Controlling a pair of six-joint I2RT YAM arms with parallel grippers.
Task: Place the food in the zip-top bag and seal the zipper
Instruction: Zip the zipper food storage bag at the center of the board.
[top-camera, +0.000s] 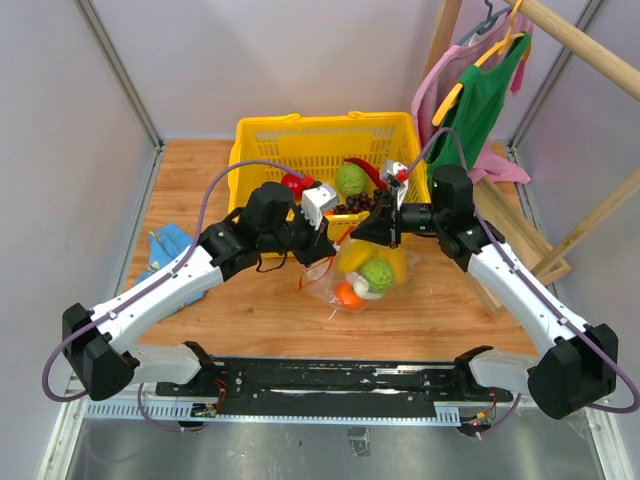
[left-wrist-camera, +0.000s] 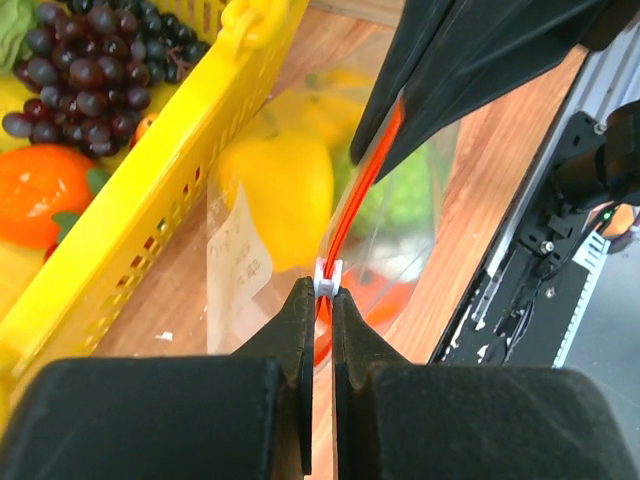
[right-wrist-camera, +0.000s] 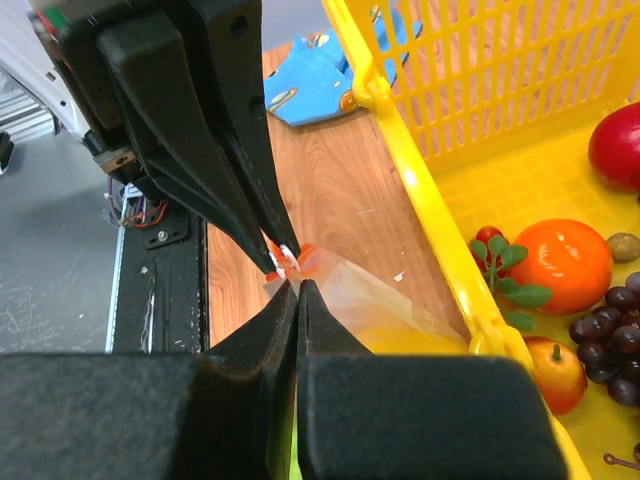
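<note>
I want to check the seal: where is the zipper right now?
In the left wrist view the zipper runs straight up the centre, pinched between the left pincer below and the right pincer above, beside the yellow basket on its left.

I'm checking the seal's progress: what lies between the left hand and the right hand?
The zipper, a straight red-orange strip, spans from the left hand to the right hand, both shut on it; the left wrist view shows it clearest.

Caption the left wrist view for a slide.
Left end effector pinches the zipper of the filled bag beside the yellow basket.
</note>
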